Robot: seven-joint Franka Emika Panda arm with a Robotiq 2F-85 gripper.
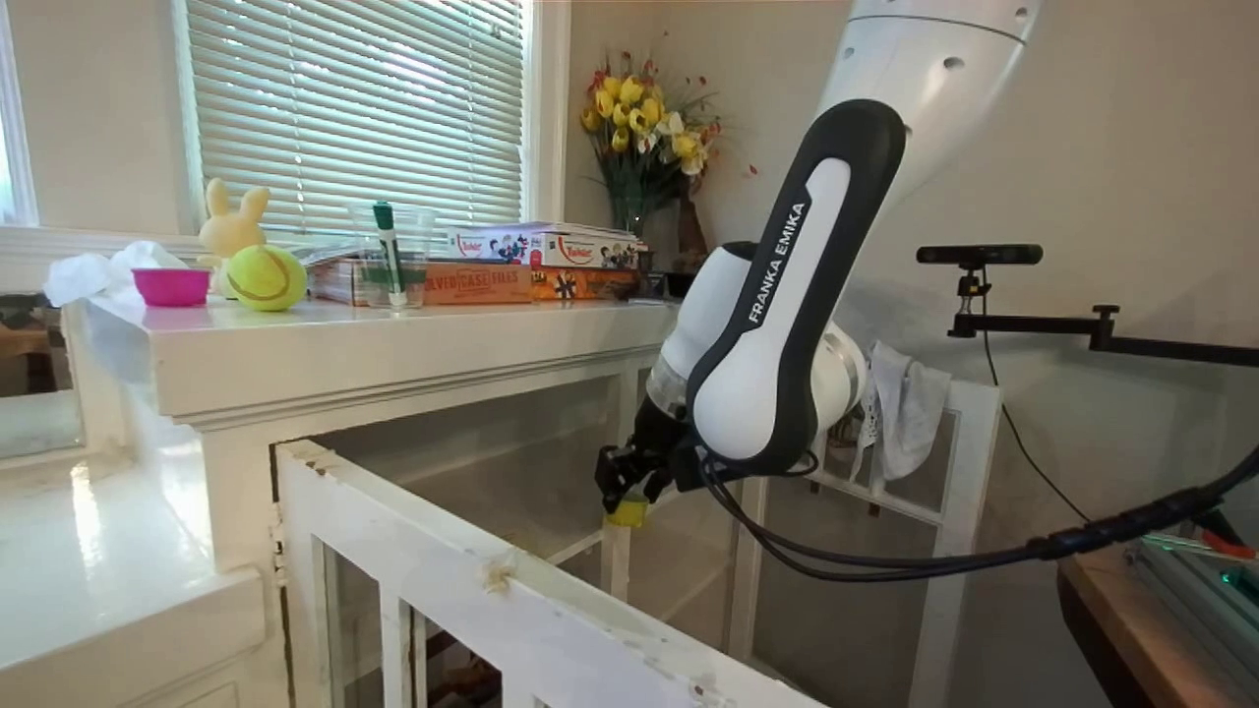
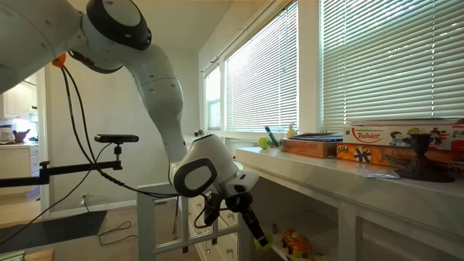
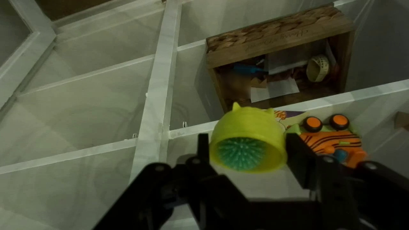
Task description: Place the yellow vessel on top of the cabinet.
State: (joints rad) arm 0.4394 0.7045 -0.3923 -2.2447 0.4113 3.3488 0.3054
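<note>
My gripper (image 3: 248,147) pinches yellow cup (image 3: 247,123), lower than top front edge of cabinet (image 1: 423,339). If I swing in b4 lifting, cup prob bumps edge, drops.

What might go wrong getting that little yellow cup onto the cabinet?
Perhaps a bump: the claw grips the yellow cup lower than the top of the cabinet, so it could catch the edge while rising. Perhaps a drop: the cup is pinched at its sides and might slip. Perhaps a spill up top: a nudged tennis ball could roll off, and the clear cup with a marker in it could tip over.
</note>
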